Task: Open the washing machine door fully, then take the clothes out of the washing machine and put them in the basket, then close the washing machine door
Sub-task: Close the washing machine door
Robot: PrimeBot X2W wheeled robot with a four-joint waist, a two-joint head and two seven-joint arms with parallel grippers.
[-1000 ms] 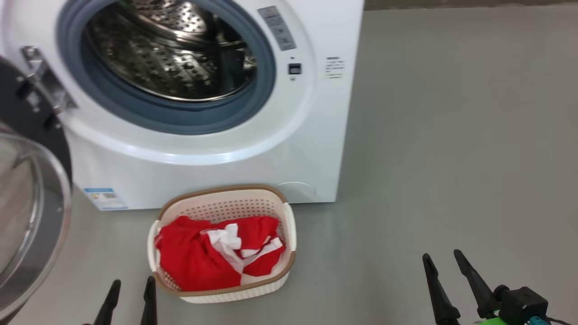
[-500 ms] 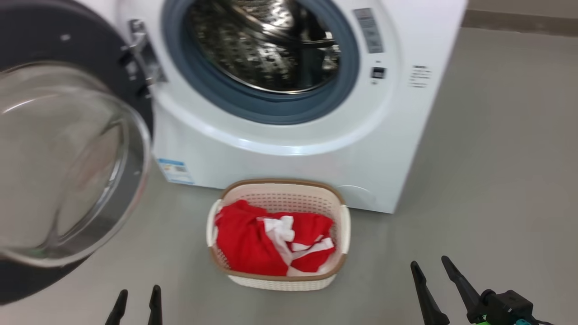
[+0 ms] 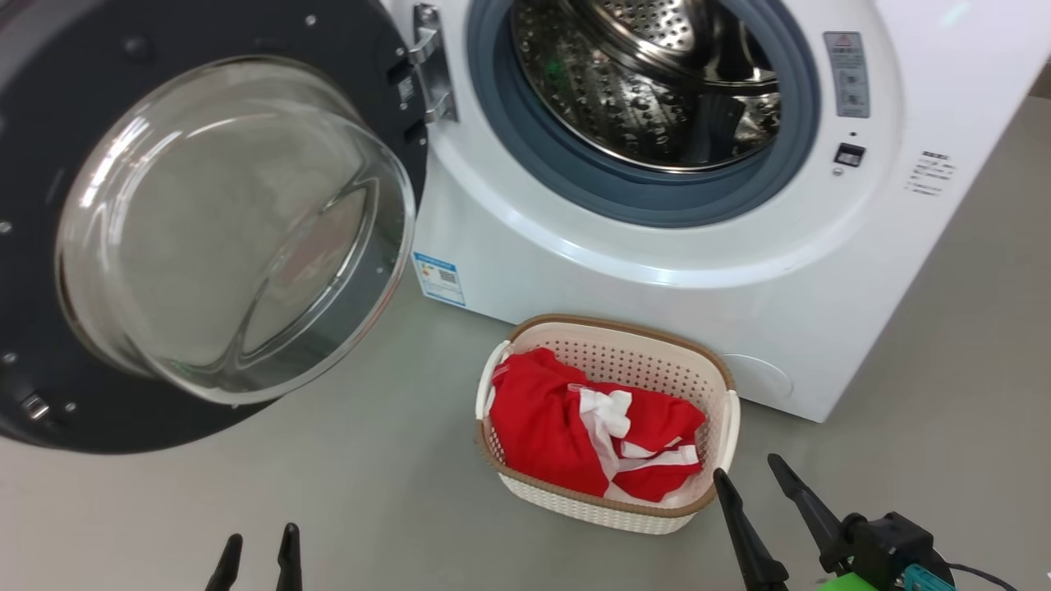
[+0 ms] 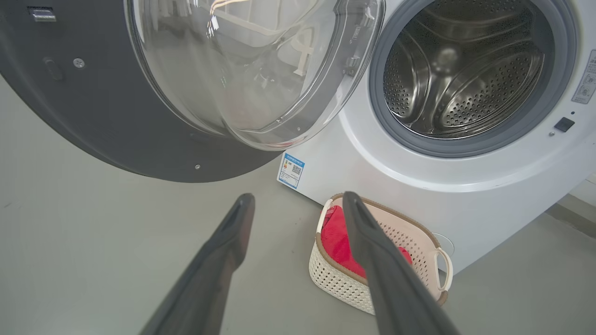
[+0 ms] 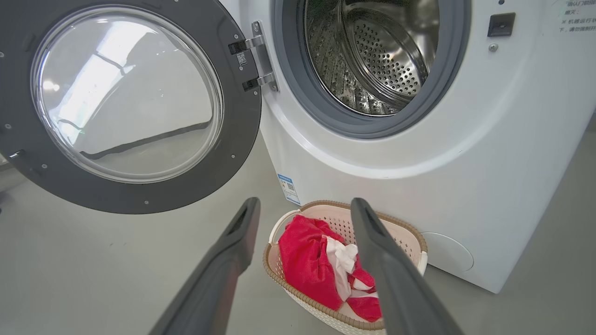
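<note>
The washing machine door [image 3: 222,230] hangs swung wide open at the far left, its inner face and bulging glass bowl turned toward the robot. It looks like a stiff, fairly heavy hinged panel. The glossy black rim would be slippery to pinch and the glass is best not struck. A flat push seems wiser than a grasp, placed on the dark rim out near the free edge where the latch [image 3: 33,406] sits, far from the hinge [image 3: 431,66], for the most leverage.

Below the door, the left gripper [image 3: 263,532] hovers high over the grey floor [image 3: 369,492], fingers parted and holding nothing. It is well apart from the door.

Right of the hinge stands the white washing machine [image 3: 657,295], with its grey gasket [image 3: 640,197] and steel drum [image 3: 657,90]. No fabric shows inside the drum, so emptying looks done and closing seems to be what remains.

On the floor just in front of the machine sits the cream basket [image 3: 575,505]. The clothes [image 3: 558,427] lie bunched inside it, a red garment with white trim and a sliver of white beneath. They are soft and light, and they sit below the rim.

At the lower right, the right gripper [image 3: 745,465] has its fingers spread and empty, tips just beside the basket's near corner.
</note>
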